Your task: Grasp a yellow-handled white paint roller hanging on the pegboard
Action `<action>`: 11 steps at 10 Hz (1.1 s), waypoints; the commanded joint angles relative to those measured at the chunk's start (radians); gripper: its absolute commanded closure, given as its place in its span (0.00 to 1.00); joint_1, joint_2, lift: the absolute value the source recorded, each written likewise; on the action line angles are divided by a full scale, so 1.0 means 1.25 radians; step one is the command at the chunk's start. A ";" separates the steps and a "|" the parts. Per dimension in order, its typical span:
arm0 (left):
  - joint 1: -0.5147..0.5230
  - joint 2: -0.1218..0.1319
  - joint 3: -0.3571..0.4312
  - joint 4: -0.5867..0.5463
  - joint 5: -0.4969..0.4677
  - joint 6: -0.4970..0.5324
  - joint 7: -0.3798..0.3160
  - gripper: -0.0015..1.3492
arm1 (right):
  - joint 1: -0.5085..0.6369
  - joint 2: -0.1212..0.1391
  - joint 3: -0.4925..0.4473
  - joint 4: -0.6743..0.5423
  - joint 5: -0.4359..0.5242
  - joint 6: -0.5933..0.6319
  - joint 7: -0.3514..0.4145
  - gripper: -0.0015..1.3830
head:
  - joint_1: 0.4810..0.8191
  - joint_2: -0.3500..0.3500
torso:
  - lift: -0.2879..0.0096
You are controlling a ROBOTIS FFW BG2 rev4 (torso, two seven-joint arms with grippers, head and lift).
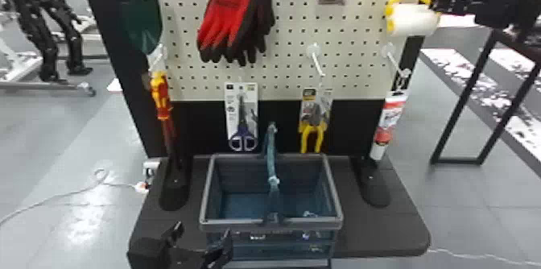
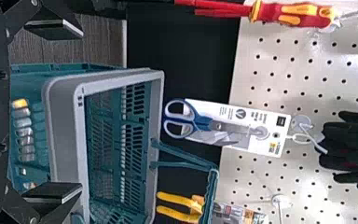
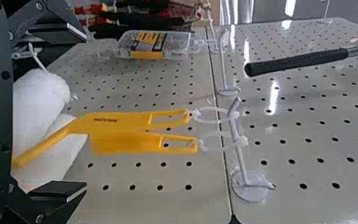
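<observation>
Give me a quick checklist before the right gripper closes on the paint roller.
1. Right gripper open: ok.
2. Paint roller between its fingers: not yet; still just ahead of them.
3. Yellow handle hanging on the hook: ok.
4. One roller alone ahead of the fingers: cannot tell; two handles share the hook.
5. Left gripper parked low by the basket, out of the way: ok.

A workshop or lab laid out like a hardware-shop display is indicated. Beyond the left tool (image 1: 201, 238), a pegboard (image 1: 354, 63) is hung with carded scissors (image 1: 242, 127), pliers (image 1: 312, 127) and work gloves (image 1: 229, 18). A basket (image 1: 306, 220) is set just ahead of the tool on a black tabletop (image 1: 382, 228). A grey floor (image 1: 60, 135) with a loose cable (image 1: 60, 195) is seen to the tool's left.
</observation>
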State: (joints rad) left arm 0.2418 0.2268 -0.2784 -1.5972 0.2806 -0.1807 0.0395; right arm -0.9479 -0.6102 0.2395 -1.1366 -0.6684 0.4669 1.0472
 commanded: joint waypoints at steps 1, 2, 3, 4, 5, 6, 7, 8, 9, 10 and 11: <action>-0.017 -0.001 -0.013 0.014 0.003 0.001 -0.006 0.11 | -0.059 -0.017 0.087 0.061 -0.080 -0.029 0.021 0.13 | 0.20 0.50 | 0.63; -0.022 -0.001 -0.017 0.017 0.004 0.000 -0.007 0.11 | -0.071 -0.021 0.100 0.063 -0.084 -0.029 0.031 0.13 | 0.20 0.50 | 0.63; -0.022 -0.004 -0.019 0.019 0.004 0.000 -0.008 0.11 | -0.091 -0.027 0.143 0.083 -0.135 -0.036 0.048 0.13 | 0.20 0.50 | 0.63; -0.023 -0.007 -0.019 0.020 0.003 0.003 -0.010 0.11 | -0.109 -0.031 0.188 0.105 -0.191 -0.046 0.070 0.13 | 0.20 0.50 | 0.63; -0.024 -0.012 -0.018 0.021 0.000 0.006 -0.012 0.11 | -0.119 -0.033 0.207 0.113 -0.204 -0.046 0.084 0.15 | 0.20 0.50 | 0.63; -0.029 -0.013 -0.018 0.024 -0.001 0.007 -0.014 0.11 | -0.133 -0.037 0.228 0.125 -0.224 -0.048 0.097 0.18 | 0.20 0.50 | 0.63; -0.031 -0.015 -0.018 0.027 -0.002 0.007 -0.018 0.11 | -0.142 -0.037 0.235 0.131 -0.224 -0.052 0.105 0.23 | 0.20 0.50 | 0.63; -0.031 -0.017 -0.018 0.027 -0.004 0.007 -0.018 0.11 | -0.146 -0.038 0.240 0.135 -0.225 -0.052 0.105 0.42 | 0.20 0.50 | 0.63; -0.033 -0.017 -0.018 0.030 -0.004 0.007 -0.019 0.11 | -0.155 -0.038 0.251 0.145 -0.224 -0.052 0.105 0.57 | 0.20 0.50 | 0.63; -0.035 -0.017 -0.018 0.031 -0.004 0.007 -0.023 0.11 | -0.162 -0.040 0.262 0.152 -0.224 -0.052 0.105 0.75 | 0.20 0.50 | 0.63; -0.036 -0.018 -0.019 0.032 -0.004 0.006 -0.023 0.11 | -0.163 -0.041 0.262 0.155 -0.220 -0.056 0.105 0.92 | 0.20 0.50 | 0.63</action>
State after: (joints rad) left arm 0.1978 0.2053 -0.3007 -1.5574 0.2761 -0.1720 0.0104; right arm -1.1496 -0.6604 0.5657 -0.9464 -0.9460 0.4000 1.1781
